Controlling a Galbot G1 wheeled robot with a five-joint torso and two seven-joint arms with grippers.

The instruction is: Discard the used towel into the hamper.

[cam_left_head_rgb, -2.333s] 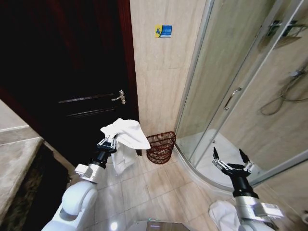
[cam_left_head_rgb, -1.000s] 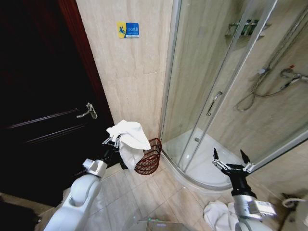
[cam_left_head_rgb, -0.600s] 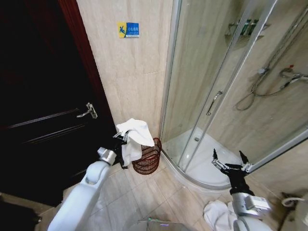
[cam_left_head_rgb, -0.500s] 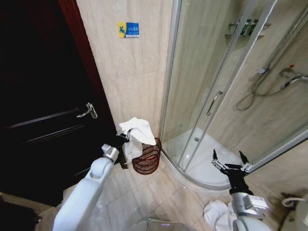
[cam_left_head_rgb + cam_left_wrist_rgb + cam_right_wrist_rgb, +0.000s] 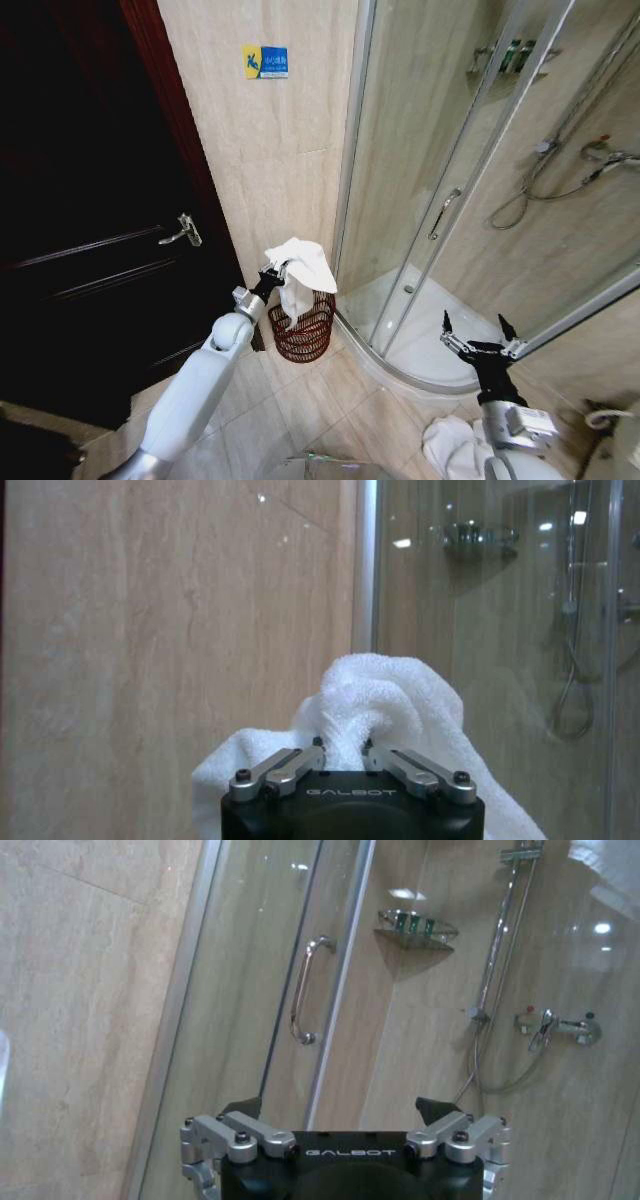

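The left claw (image 5: 276, 270) is clamped on the white towel (image 5: 303, 268), held above the hamper (image 5: 303, 335) against the wall. Hanging cloth hides the hamper's rim. The right claw (image 5: 481, 334) is spread wide near the shower door (image 5: 440, 210).

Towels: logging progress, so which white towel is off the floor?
The towel pinched in the left gripper, above the hamper; the other towel lies on the tiles.

The towel (image 5: 300, 270) hangs in front of the basket (image 5: 303, 335), covering the near part of its rim (whether cloth touches wicker cannot be told). In the left wrist view the towel's lower folds drop behind the left tool (image 5: 345, 759). A white heap (image 5: 450, 445) on the floor is cut by the right arm.
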